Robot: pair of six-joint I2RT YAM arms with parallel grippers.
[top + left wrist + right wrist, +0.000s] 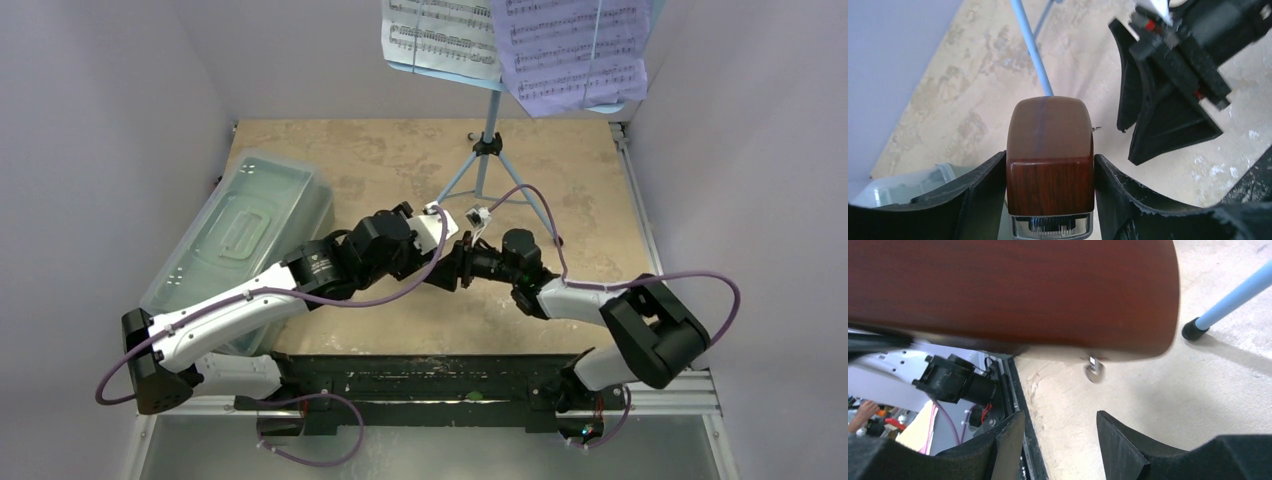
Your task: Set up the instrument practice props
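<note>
Metronome [1050, 160], brown and wood-grained, is sitting pinched between the left jaws at the bottom centre of the left wrist view, with black fingers [983, 185] pressing on both flanks. It is being held above the tabletop [400, 150], near the middle of the top view, just in front of the tripod legs of the light-blue music stand [491, 115]. The right jaws are standing spread with nothing between them, facing the metronome from the right. In the right wrist view its brown body is filling the upper frame, beyond the fingertips [1118, 440]. White page [440, 35] and lilac page [575, 50] are hanging on the stand's desk at the top edge. Clear lidded box [240, 230] is lying at the left of the tabletop.
</note>
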